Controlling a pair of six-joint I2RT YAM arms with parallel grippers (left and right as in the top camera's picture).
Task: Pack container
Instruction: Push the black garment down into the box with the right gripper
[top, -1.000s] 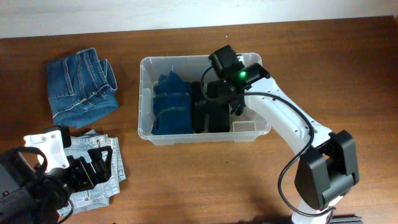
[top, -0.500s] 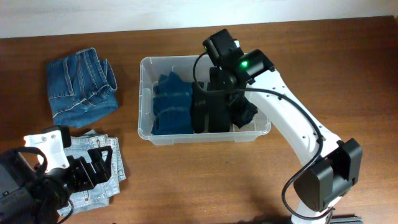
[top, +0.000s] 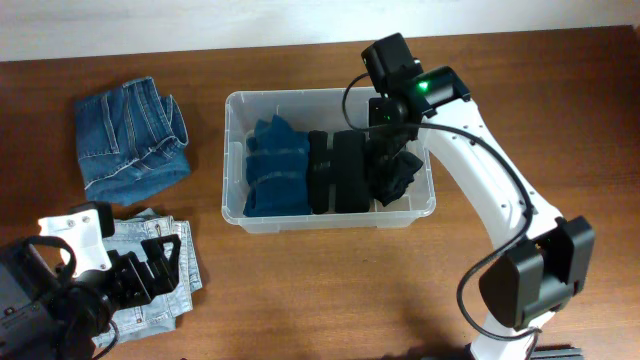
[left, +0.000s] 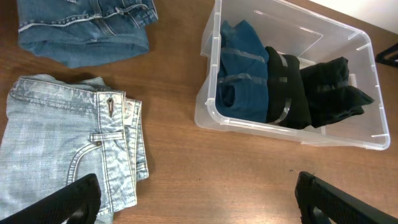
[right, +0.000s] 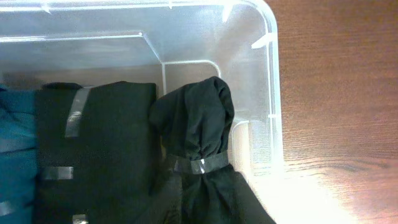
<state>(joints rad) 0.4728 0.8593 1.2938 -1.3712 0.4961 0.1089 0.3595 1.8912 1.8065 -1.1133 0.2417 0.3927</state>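
The clear container (top: 330, 93) stands mid-table. It holds a folded blue garment (top: 275, 165), a folded black garment (top: 335, 172) and a taped black bundle (top: 395, 172) at its right end. My right gripper (top: 385, 125) hangs over the container's back right part. In the right wrist view the black bundle (right: 196, 137) runs down to the jaws; the fingers are above the cloth and hold nothing. The container's rim (right: 273, 74) is to the right. My left gripper (left: 199, 202) is open and empty, above the table beside light jeans (left: 62, 143).
Folded dark blue jeans (top: 130, 140) lie at the far left of the table. Light jeans (top: 165, 290) lie at the front left under my left arm (top: 70, 280). The container (left: 286, 134) also shows in the left wrist view.
My right gripper has moved right and back without the black bundle, which now sits at the container's right end beside the folded black garment. The left arm has not moved.
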